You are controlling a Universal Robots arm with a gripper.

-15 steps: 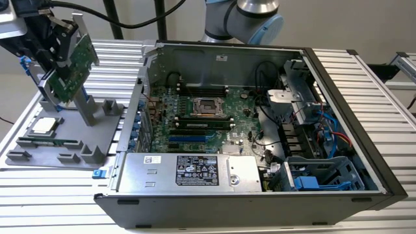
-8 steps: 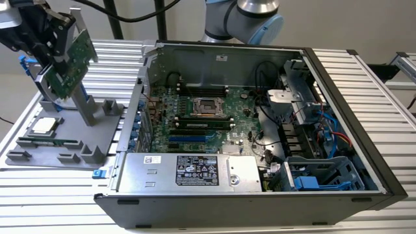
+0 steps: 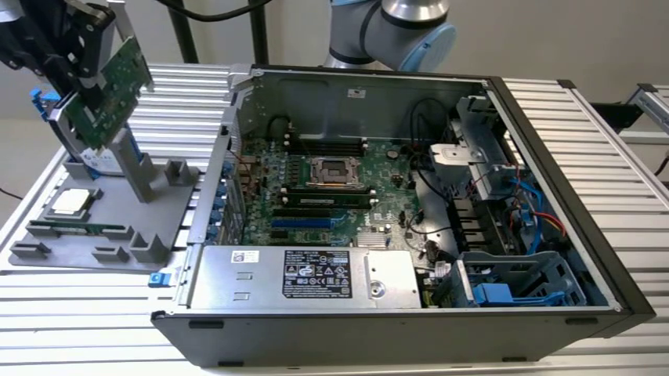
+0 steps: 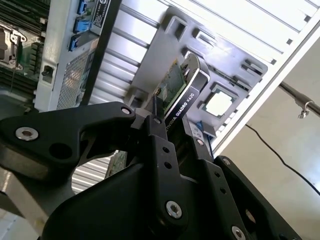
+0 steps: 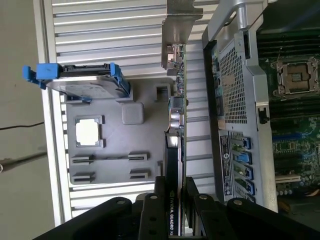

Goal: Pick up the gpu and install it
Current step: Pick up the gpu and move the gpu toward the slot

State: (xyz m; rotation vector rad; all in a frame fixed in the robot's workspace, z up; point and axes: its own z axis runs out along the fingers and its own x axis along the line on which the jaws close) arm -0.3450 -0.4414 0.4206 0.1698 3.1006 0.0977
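One pincer [image 4: 175, 127], closed on the gpu [image 3: 113, 82]. In both wrist views we see its black fingers [image 5: 160, 207] clamped on the two faces of the card, with the card's black edge between them.

One gpu, held tilted at the exterior view's left, outside the computer case [image 3: 366, 337] and over the grey tray [image 3: 105, 213]. Its green circuit face shows in the exterior view. In the first wrist view we note the silver end bracket at the end far from the pincer. We cannot tell whether its lower edge touches the tray's upright holder.

One grey tray, lying on the slatted surface [image 3: 94, 313] just beside the case. We list on it:
- one hard drive [image 5: 85, 82] in a blue frame, standing on edge
- one square processor chip [image 3: 71, 202], lying flat
- one narrow memory stick [image 3: 63, 229], standing on its long edge near the chip

One computer case, side panel off and lying open. We list inside it:
- one green motherboard [image 3: 313, 211]
- one bare processor socket [image 3: 337, 171]
- one silver power supply [image 3: 313, 274] along the near wall

One robot arm [image 3: 403, 31], rising behind the case.
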